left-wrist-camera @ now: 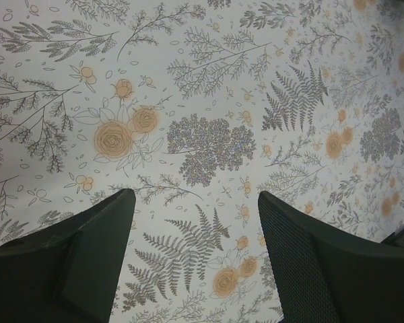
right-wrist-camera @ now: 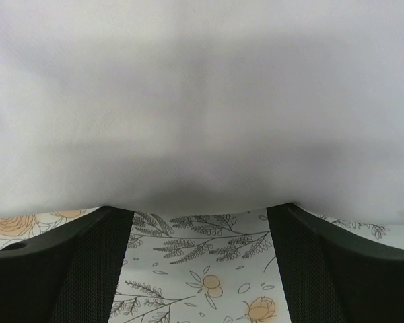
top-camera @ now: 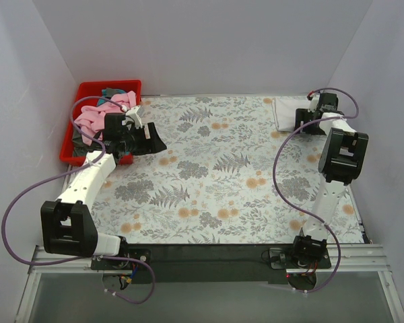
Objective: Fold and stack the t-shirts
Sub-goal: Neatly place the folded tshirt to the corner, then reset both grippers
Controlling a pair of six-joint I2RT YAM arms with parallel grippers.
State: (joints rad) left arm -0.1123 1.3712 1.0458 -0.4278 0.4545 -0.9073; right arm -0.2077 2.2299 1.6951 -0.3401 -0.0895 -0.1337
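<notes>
A folded white t-shirt point(top-camera: 285, 113) lies at the far right of the flowered table. It fills the top of the right wrist view point(right-wrist-camera: 202, 101). My right gripper point(top-camera: 301, 122) is open right at its near edge, with the fingertips point(right-wrist-camera: 111, 219) at the hem and nothing between them. A pink t-shirt point(top-camera: 97, 116) lies heaped in the red bin point(top-camera: 94, 87) with a teal one point(top-camera: 112, 92) and a dark grey one point(top-camera: 79, 139). My left gripper point(top-camera: 150, 140) is open and empty just right of the bin, above bare flowered cloth point(left-wrist-camera: 209, 145).
White walls close in the table on the left, back and right. The flowered tablecloth point(top-camera: 215, 175) covers the table. Purple cables loop from both arms. A dark strip with the arm bases runs along the near edge.
</notes>
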